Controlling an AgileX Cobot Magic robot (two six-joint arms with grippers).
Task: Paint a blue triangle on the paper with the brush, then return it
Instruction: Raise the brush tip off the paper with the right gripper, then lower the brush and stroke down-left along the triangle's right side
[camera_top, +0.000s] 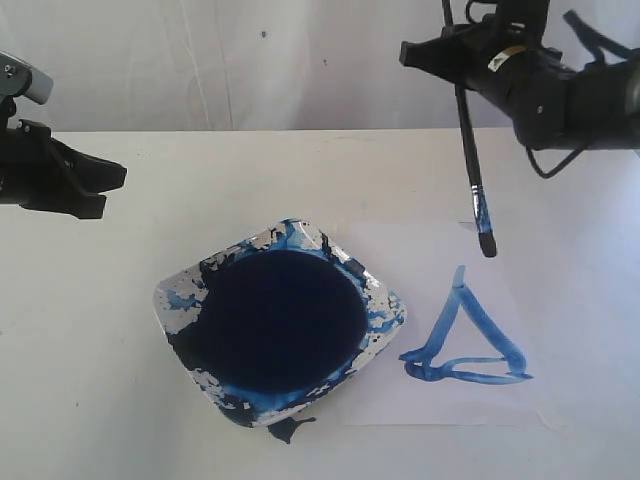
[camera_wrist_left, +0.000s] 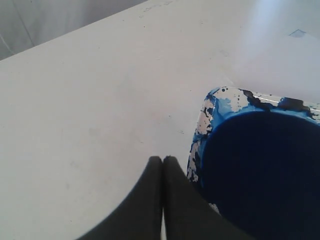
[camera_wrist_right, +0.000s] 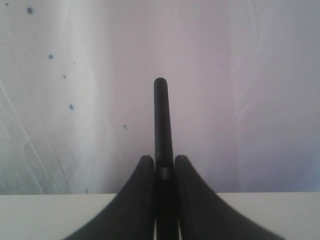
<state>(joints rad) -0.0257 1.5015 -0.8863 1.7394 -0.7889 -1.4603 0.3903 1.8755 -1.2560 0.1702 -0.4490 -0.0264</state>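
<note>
The brush (camera_top: 468, 140) is up in the air, above and to the right of the paint dish (camera_top: 178, 296), hanging nearly upright with its blue-stained tip pointing down, clear of the paper (camera_top: 525, 300). The right gripper (camera_top: 430, 55) has it clenched high on the black handle, and the right wrist view confirms it: the handle (camera_wrist_right: 160, 120) sits squeezed between the 2 fingers of that gripper (camera_wrist_right: 161, 162). Just right of the dish lies the white sheet, and on it the blue triangle (camera_top: 470, 374), streaky and closed on all 3 sides. The dish itself sits on the table (camera_top: 100, 400), full of dark navy paint (camera_top: 278, 320), rim splashed blue. Over to the left of the dish and back a bit, the left gripper (camera_top: 108, 190) hangs empty, and its own camera shows it (camera_wrist_left: 162, 160) pressed tight together with nothing between, near the spattered dish corner (camera_wrist_left: 210, 110).
</note>
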